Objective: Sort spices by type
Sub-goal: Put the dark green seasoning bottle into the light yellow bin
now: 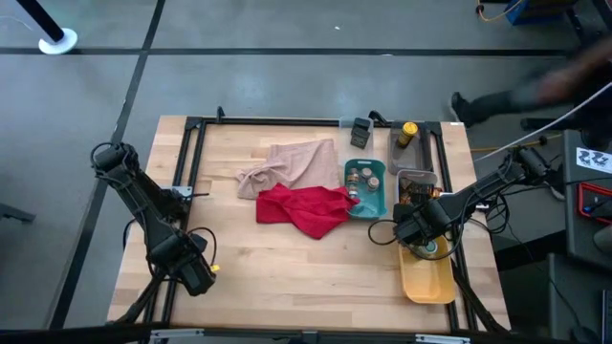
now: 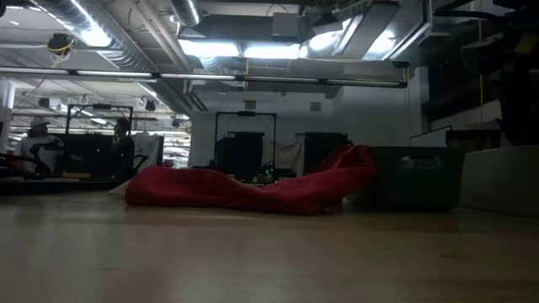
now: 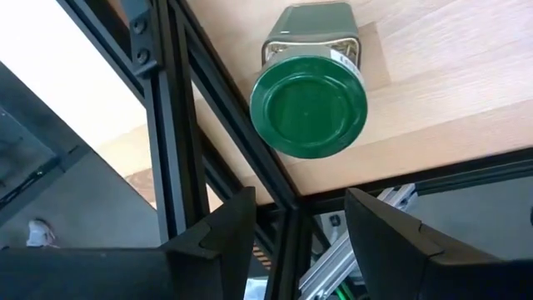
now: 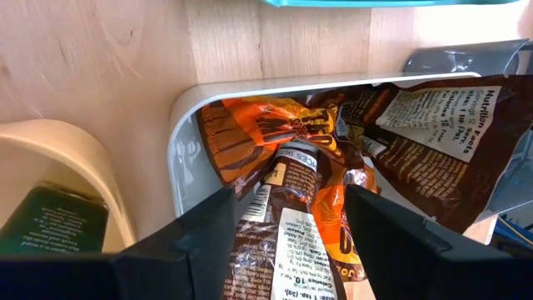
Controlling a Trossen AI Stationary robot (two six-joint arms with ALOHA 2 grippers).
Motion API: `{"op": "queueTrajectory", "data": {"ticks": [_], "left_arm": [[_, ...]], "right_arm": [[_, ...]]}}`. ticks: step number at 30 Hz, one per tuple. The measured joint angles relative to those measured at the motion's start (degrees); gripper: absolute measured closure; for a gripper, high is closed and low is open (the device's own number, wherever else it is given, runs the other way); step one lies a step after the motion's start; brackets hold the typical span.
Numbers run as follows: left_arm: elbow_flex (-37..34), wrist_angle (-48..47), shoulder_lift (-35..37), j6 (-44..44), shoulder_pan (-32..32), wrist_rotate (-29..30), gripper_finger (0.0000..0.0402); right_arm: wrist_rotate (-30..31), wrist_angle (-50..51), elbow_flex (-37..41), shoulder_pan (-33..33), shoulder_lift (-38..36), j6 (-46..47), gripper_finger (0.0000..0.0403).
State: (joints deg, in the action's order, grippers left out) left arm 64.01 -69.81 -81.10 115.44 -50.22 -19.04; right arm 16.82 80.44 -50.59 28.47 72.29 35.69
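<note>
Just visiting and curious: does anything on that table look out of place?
Yes. One green-lidded jar stands upright at the table's near-left corner, by the left claw, far from the trays.

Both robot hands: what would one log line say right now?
left hand: open, facing green-lidded jar | right hand: open, over brown-orange sachets in clear tray
</note>
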Motion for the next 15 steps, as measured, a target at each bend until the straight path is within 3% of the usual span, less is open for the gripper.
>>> {"op": "queueTrajectory", "data": {"ticks": [15], "left_arm": [[0.0, 0.01, 0.0, -5.43, 0.0, 0.22, 0.0233]], "right_arm": [[0.02, -9.24, 0.0, 0.0, 0.0, 0.01, 0.0178]]}}
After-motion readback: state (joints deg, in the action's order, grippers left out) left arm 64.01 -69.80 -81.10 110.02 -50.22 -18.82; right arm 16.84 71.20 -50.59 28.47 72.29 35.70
